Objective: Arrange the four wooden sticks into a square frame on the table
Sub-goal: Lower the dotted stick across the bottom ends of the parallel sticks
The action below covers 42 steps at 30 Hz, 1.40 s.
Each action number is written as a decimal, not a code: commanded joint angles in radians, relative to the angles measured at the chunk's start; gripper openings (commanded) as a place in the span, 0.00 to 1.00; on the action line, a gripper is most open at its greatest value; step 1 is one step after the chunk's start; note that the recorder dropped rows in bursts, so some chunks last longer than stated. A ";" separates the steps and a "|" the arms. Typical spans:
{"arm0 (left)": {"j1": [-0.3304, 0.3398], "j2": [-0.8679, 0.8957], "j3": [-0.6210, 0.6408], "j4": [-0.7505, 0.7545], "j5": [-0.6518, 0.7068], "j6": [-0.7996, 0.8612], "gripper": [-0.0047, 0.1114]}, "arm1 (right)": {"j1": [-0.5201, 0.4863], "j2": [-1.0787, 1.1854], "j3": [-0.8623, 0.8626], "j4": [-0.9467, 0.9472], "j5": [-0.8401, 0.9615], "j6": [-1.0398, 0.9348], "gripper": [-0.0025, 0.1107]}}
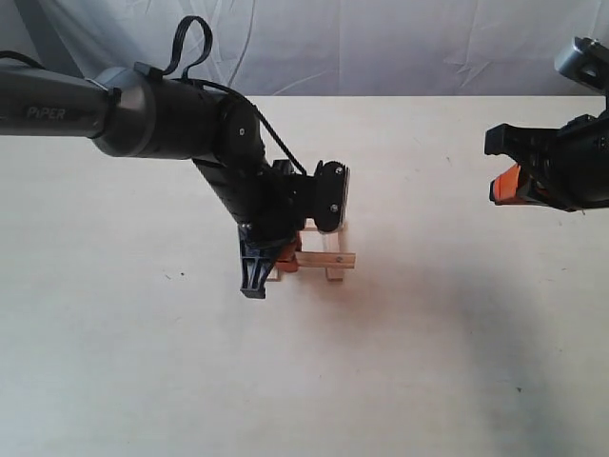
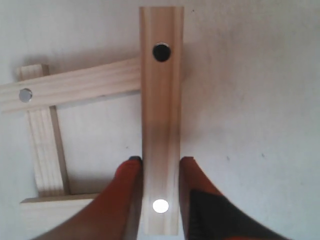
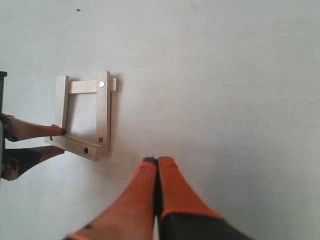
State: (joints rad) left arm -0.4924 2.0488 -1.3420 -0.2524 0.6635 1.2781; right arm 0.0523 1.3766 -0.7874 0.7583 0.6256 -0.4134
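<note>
The four wooden sticks form a small square frame (image 1: 328,259) at mid table (image 1: 143,362), with ends overlapping. In the right wrist view the square frame (image 3: 104,112) shows all four slats. My left gripper (image 1: 274,268) reaches down over the frame's left side. In the left wrist view it (image 2: 160,160) is shut on one stick (image 2: 161,100), an orange finger (image 2: 125,187) against each long edge. That stick lies across another slat (image 2: 75,90). My right gripper (image 1: 499,188) hovers far right, away from the frame, shut and holding nothing (image 3: 158,161).
A grey cloth backdrop (image 1: 381,43) hangs behind the table's far edge. The left arm's dark body (image 1: 162,114) and cable stretch across the upper left, above the table. Bare tabletop lies all round the frame.
</note>
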 commanded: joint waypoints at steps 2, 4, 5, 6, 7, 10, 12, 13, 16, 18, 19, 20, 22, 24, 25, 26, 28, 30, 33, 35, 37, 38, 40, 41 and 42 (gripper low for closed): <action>-0.006 0.005 -0.007 0.017 0.002 -0.042 0.04 | -0.004 -0.006 0.008 0.005 -0.010 -0.005 0.02; -0.006 0.005 -0.005 0.017 0.000 -0.046 0.04 | -0.004 -0.006 0.008 0.005 -0.010 -0.005 0.02; -0.006 0.005 -0.005 0.019 0.000 -0.048 0.04 | -0.004 -0.006 0.008 0.005 -0.010 -0.005 0.02; -0.006 0.010 -0.005 0.021 0.000 -0.048 0.04 | -0.004 -0.006 0.008 0.005 -0.010 -0.005 0.02; -0.006 0.011 -0.005 0.021 0.000 -0.048 0.04 | -0.004 -0.006 0.008 0.005 -0.010 -0.005 0.02; -0.006 0.022 -0.005 0.006 0.000 -0.061 0.04 | -0.004 -0.006 0.008 0.005 -0.010 -0.005 0.02; -0.007 0.028 -0.005 0.006 -0.003 -0.080 0.04 | -0.004 -0.006 0.008 0.005 -0.010 -0.005 0.02; -0.007 0.028 -0.005 0.006 -0.007 -0.094 0.04 | -0.004 -0.006 0.008 0.005 -0.010 -0.005 0.02; -0.007 0.028 -0.005 0.006 -0.032 -0.120 0.04 | -0.004 -0.006 0.008 0.005 -0.010 -0.005 0.02; -0.007 0.028 -0.005 0.006 -0.040 -0.124 0.04 | -0.004 -0.006 0.008 0.005 -0.010 -0.005 0.02; -0.007 0.028 -0.005 0.006 -0.040 -0.124 0.04 | -0.004 -0.006 0.008 0.005 -0.010 -0.005 0.02; -0.007 0.028 -0.005 0.006 -0.040 -0.124 0.04 | -0.004 -0.006 0.008 0.005 -0.010 -0.005 0.02; -0.007 0.028 -0.005 0.010 -0.037 -0.126 0.05 | -0.004 -0.006 0.008 0.005 -0.010 -0.005 0.02; -0.007 0.028 -0.005 0.015 -0.037 -0.136 0.09 | -0.004 -0.006 0.008 0.005 -0.012 -0.005 0.02; -0.007 0.028 -0.005 0.022 -0.037 -0.138 0.12 | -0.004 -0.006 0.008 0.005 -0.012 -0.005 0.02; -0.007 0.028 -0.005 0.031 -0.036 -0.140 0.15 | -0.004 -0.006 0.008 0.005 -0.012 -0.005 0.02; -0.007 0.028 -0.005 0.051 -0.030 -0.147 0.22 | -0.004 -0.006 0.008 0.005 -0.014 -0.005 0.02; -0.007 0.028 -0.005 0.055 -0.026 -0.147 0.27 | -0.004 -0.006 0.008 0.005 -0.014 -0.005 0.02; -0.007 0.028 -0.005 0.057 -0.026 -0.147 0.34 | -0.004 -0.006 0.008 0.005 -0.014 -0.005 0.02; -0.007 0.028 -0.005 0.059 -0.026 -0.147 0.35 | -0.004 -0.006 0.008 0.005 -0.019 -0.005 0.02; -0.007 0.028 -0.005 0.062 -0.026 -0.147 0.36 | -0.004 -0.006 0.008 0.005 -0.023 -0.005 0.02; -0.007 0.028 -0.005 0.066 -0.026 -0.147 0.36 | -0.004 -0.006 0.008 0.005 -0.023 -0.005 0.02; -0.007 0.028 -0.005 0.067 -0.026 -0.147 0.36 | -0.004 -0.006 0.008 0.005 -0.023 -0.005 0.02; -0.007 0.022 -0.005 0.069 -0.024 -0.147 0.36 | -0.004 -0.006 0.008 0.005 -0.023 -0.005 0.02; -0.007 0.017 -0.005 0.069 -0.018 -0.147 0.36 | -0.004 -0.006 0.008 0.005 -0.023 -0.005 0.02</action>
State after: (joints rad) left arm -0.4924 2.0782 -1.3420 -0.1846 0.6338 1.1398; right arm 0.0523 1.3766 -0.7874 0.7590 0.6140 -0.4114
